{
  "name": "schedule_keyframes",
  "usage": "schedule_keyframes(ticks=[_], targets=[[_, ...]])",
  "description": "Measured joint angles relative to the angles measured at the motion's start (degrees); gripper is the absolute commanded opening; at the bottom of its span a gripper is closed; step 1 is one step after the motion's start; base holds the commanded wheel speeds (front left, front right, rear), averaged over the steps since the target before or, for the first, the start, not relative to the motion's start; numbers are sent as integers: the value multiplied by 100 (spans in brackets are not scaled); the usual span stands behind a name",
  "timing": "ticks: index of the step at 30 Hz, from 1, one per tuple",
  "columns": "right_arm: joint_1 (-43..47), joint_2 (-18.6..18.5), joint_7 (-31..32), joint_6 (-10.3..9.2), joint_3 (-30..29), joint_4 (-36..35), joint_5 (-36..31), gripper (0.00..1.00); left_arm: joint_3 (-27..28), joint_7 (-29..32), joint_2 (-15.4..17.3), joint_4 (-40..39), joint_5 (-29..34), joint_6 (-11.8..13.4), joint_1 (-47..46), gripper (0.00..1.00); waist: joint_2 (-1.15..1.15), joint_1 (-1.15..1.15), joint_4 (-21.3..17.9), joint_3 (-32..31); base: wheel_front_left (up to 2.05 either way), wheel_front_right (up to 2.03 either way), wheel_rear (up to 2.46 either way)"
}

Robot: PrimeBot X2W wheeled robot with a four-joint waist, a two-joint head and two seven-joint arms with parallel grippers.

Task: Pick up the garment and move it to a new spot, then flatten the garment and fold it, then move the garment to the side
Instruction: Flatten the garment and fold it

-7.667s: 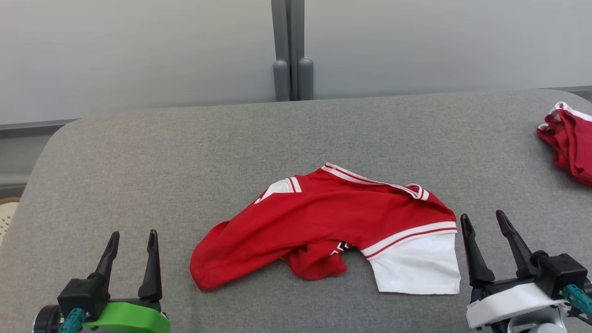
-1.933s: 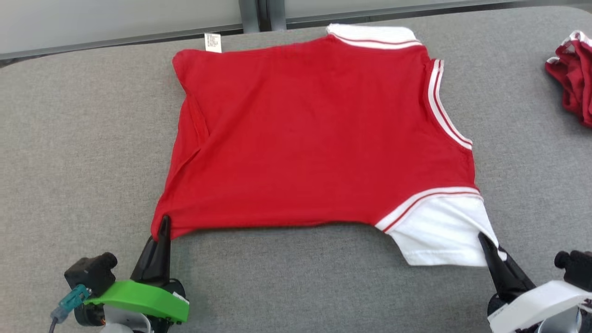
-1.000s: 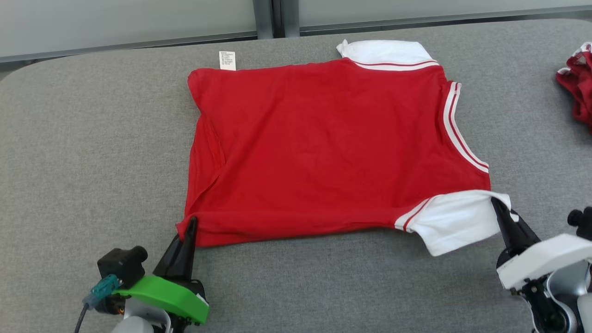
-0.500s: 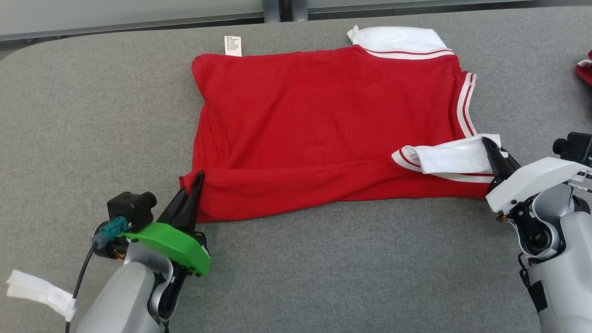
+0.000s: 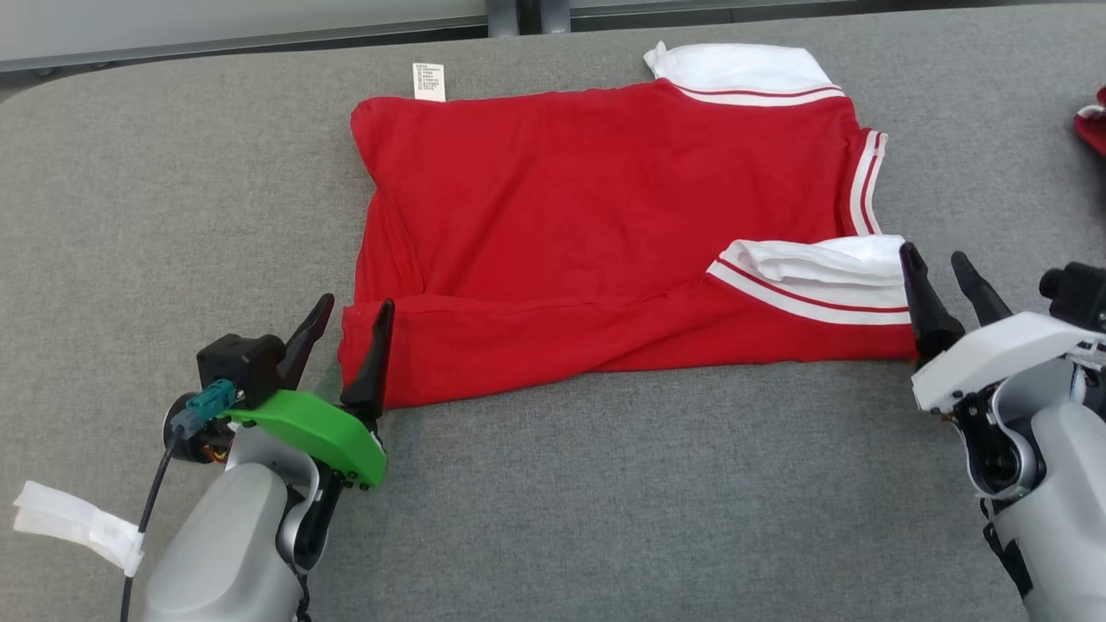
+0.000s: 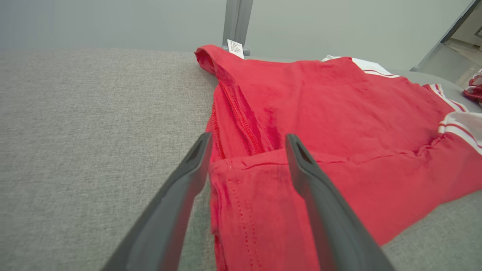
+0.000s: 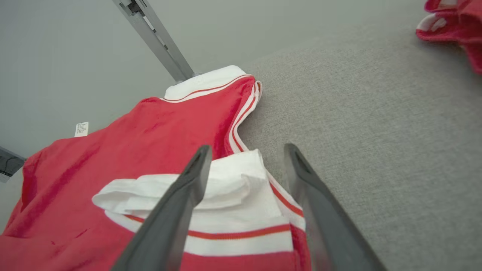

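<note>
The garment (image 5: 605, 199) is a red shirt with white, red-striped sleeves, spread on the grey padded table (image 5: 605, 518). Its near edge is folded back over itself. My left gripper (image 5: 356, 302) stands open at the folded near-left corner; in the left wrist view that corner of the garment (image 6: 339, 113) lies between the spread fingers of the gripper (image 6: 248, 137). My right gripper (image 5: 931, 252) stands open at the folded white sleeve (image 5: 821, 268). In the right wrist view the sleeve (image 7: 233, 180) lies under and between the fingers of that gripper (image 7: 247, 147).
A second red and white garment (image 5: 1090, 121) lies crumpled at the table's far right edge. A white care label (image 5: 429, 80) sticks out from the shirt's far left corner. A grey post (image 5: 518, 13) and wall stand behind the table. White tape (image 5: 73, 536) hangs by my left arm.
Both grippers have gone from shut to open, letting go of the hem corner and the sleeve. The folded near edge now rests on the shirt.
</note>
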Motion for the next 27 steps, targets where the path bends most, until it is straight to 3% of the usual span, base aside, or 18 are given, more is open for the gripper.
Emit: schedule_keyframes(ticks=[9, 19, 20, 21, 22, 23, 27], targets=[[561, -301, -313, 0, 414, 212, 16, 100, 365, -25, -148, -21, 285, 0, 674, 100, 0, 0, -84, -69, 0, 0, 0], [193, -191, -361, 0, 851, 715, -78, 100, 448, -40, -258, 445, 461, -4, 588, 100, 0, 0, -108, 62, 0, 0, 0], [135, -181, -360, 0, 898, 782, -81, 63, 421, -41, -303, 502, 437, -4, 537, 82, 0, 0, -108, 82, 0, 0, 0], [80, -174, -361, 0, 946, 846, -81, 14, 382, -43, -339, 542, 421, -4, 493, 42, 0, 0, -107, 99, 0, 0, 0], [30, -162, -378, 0, 981, 891, -76, 0, 338, -44, -359, 565, 393, -4, 449, 12, 0, 0, -107, 113, 0, 0, 0], [-3, -146, -411, 0, 1006, 923, -56, 0, 302, -43, -375, 572, 344, -4, 416, 0, 0, 0, -107, 123, 0, 0, 0], [-74, -122, -652, 1, 1121, 1061, 15, 0, 197, -41, -386, 565, 222, -4, 366, 0, 0, 0, -89, 98, 0, 0, 0]])
